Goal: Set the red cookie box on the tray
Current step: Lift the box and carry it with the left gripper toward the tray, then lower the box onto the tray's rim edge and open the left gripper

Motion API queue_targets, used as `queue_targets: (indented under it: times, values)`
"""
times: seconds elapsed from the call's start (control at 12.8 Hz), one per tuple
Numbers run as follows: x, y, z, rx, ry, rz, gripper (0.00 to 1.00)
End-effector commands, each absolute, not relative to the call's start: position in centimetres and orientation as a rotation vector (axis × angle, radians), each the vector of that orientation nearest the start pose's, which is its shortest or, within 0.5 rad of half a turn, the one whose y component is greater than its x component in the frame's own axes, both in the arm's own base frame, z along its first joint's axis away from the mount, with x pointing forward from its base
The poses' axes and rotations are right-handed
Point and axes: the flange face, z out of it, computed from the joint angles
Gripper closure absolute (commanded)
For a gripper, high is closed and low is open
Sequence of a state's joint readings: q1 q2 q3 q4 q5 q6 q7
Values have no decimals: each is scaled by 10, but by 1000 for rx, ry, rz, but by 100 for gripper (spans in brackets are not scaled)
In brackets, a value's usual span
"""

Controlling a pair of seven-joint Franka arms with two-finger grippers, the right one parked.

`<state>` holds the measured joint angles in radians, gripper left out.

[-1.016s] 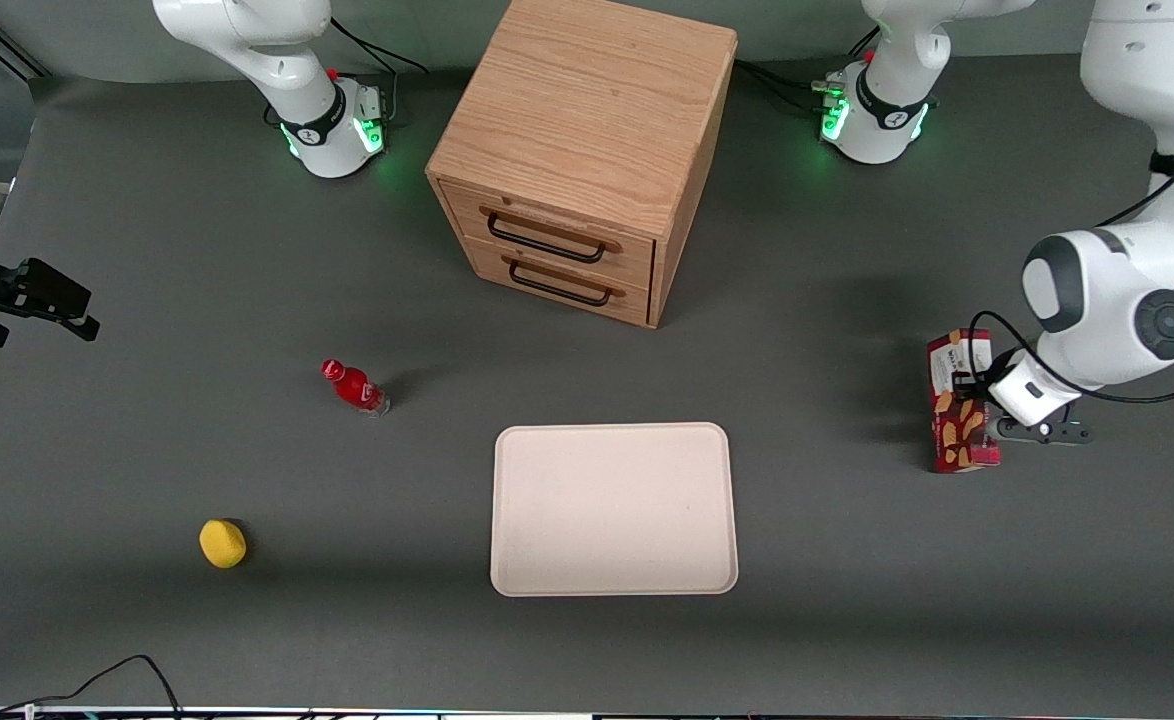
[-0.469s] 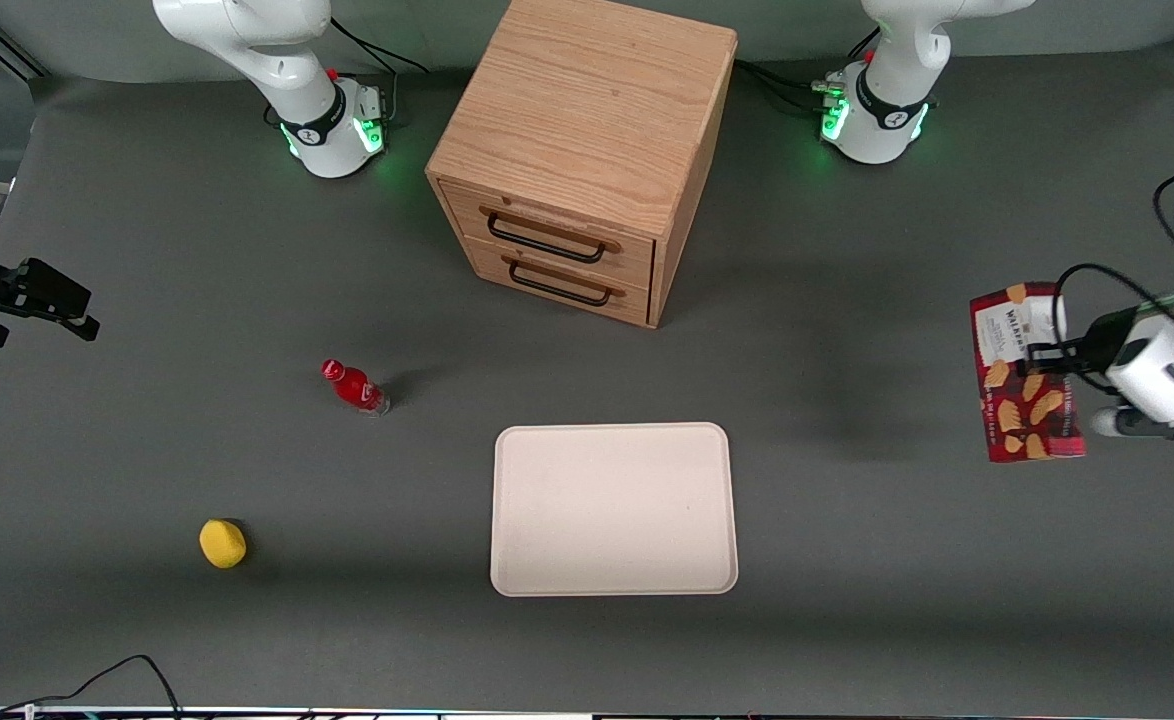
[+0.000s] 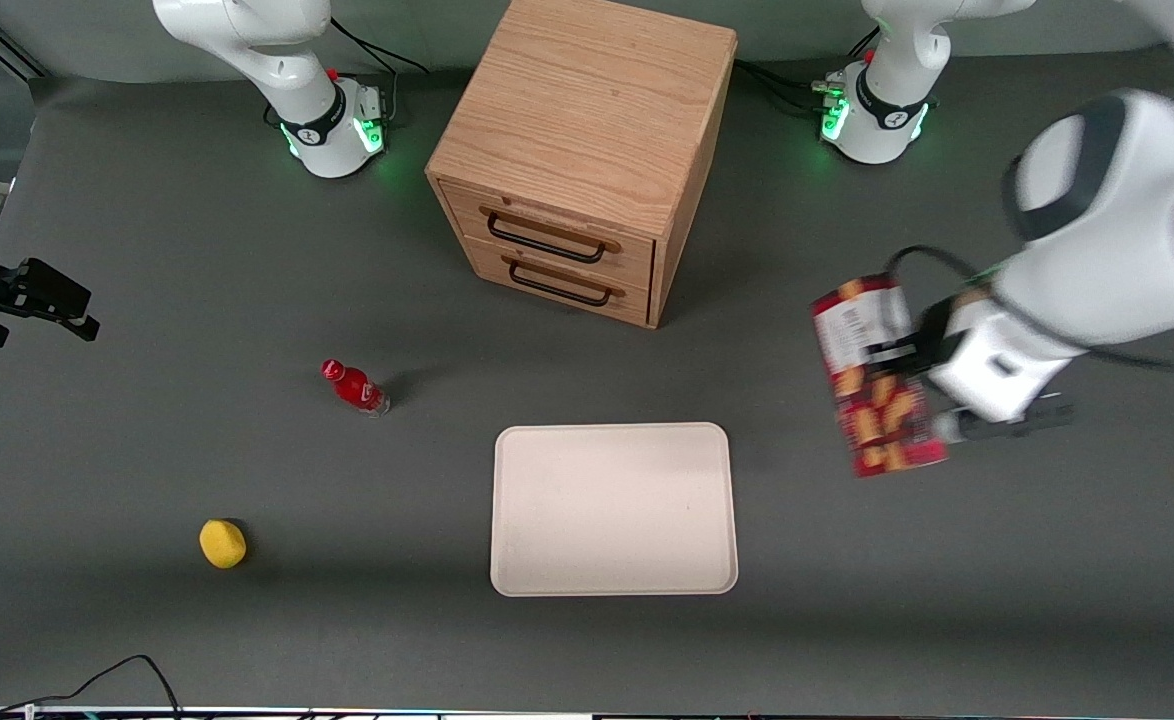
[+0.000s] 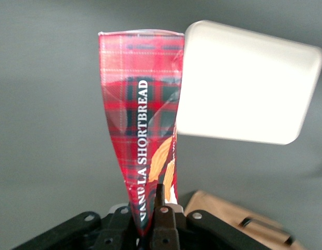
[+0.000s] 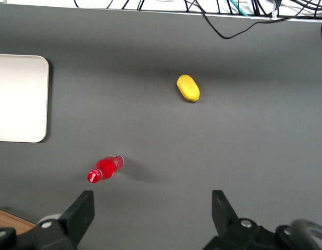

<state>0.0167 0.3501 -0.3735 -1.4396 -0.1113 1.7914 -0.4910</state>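
Since half a second ago I have swung the red cookie box [image 3: 878, 375] in from the working arm's end of the table toward the middle, and it now hangs in the air clear of the table, much nearer the tray [image 3: 614, 508]. My gripper [image 3: 915, 352] is clamped on the box about midway along its length, fingers closed on its broad faces. What matters next: the tray lies ahead of the gripper toward the parked arm's end and slightly nearer the front camera, well apart from the box, nothing between them. The box's long axis runs roughly toward the front camera, white-label end farther away, slightly tilted. The wrist view looks down the box [image 4: 143, 120] with the tray [image 4: 244, 83] to the right of its far half. The forearm reaches in high, wrist turned sideways
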Motion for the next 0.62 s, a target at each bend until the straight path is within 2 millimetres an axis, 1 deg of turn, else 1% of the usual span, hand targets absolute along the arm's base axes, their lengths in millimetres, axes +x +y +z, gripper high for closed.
queue_targets:
  times: [0.0,0.08,0.16,0.23,0.31,0.55]
  values:
    - [664,-262,438,-3380,-352,-4,100]
    - [673,-276,405,-3375,-373,-82,100]
    - [680,-289,372,-3359,-355,-158,100]
    - [686,-295,346,-3343,-328,-235,100]
    - [689,-296,323,-3327,-290,-271,100]
    - [684,-307,274,-3307,-191,-293,100]
